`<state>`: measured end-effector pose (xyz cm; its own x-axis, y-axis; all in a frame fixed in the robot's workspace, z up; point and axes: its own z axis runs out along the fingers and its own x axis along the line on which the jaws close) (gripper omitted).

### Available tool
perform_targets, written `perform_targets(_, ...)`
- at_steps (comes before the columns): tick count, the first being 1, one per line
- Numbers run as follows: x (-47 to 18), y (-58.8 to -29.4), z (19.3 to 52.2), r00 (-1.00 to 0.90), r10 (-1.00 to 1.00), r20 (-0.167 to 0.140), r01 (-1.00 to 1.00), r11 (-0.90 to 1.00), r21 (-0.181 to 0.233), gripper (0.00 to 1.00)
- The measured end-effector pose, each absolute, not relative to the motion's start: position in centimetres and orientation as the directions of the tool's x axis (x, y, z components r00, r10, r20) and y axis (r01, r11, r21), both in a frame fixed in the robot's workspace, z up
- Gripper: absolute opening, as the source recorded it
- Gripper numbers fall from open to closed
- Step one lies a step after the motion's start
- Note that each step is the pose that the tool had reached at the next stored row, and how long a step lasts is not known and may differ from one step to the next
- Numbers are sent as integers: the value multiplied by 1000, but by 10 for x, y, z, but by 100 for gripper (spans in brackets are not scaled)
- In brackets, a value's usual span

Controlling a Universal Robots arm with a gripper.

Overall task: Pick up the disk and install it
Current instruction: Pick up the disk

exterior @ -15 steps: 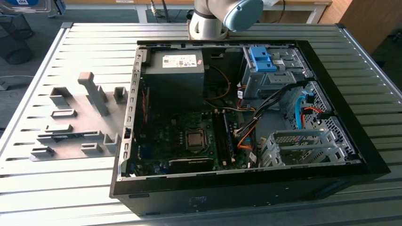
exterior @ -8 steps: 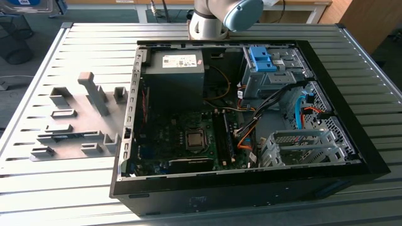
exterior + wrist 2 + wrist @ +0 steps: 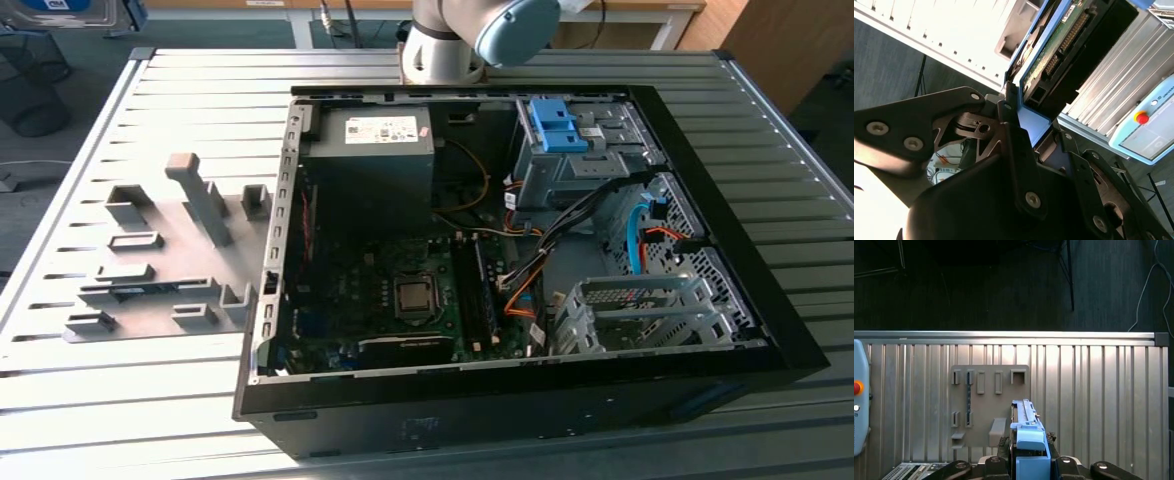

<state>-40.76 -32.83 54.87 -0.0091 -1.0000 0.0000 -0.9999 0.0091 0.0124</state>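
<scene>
One arm: the robot arm (image 3: 461, 40) comes in at the far edge of the table (image 3: 134, 400) in the exterior view; grey joint, pale blue cap.
Gripper (image 3: 1036, 137): dark metal linkage body, seen close up in both wrist views (image 3: 1029, 462).
Jaws: clamped on the disk; one dark finger (image 3: 1016, 150) presses the blue frame on one side and a second finger sits against the other side.
Disk (image 3: 1059, 45): held in the gripper and off the table; green circuit board and connector row face the second wrist view, with the bright blue carrier frame along the edges.
Disk, first wrist view: seen edge-on (image 3: 1029, 440), blue frame end nearest the camera, silver body running away from it; how high it is cannot be told.
Under the disk: the slatted metal table (image 3: 1094, 390) and the grey fixture plate (image 3: 986, 405), with the disk over that plate's edge in the first wrist view.
Fixture plate, exterior view: lies flat on the table (image 3: 147, 270) at the exterior view's left, beside the case, with several small upright holders on it.
Computer case (image 3: 534, 400): black, side open, lying on the table; motherboard, power supply, orange and black cables inside.
Drive bay (image 3: 574, 175): grey metal, at the far corner on the exterior view's right, with a blue bracket (image 3: 558, 125) fixed on top.
Pendant (image 3: 1149, 125): pale blue with a red button, lying at the table edge (image 3: 858, 405).
</scene>
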Motion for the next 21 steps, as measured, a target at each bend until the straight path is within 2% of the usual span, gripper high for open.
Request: perform_targets(21, -397, -328, 549, -9, -1000, 0, -1000, 9, 12, 37)
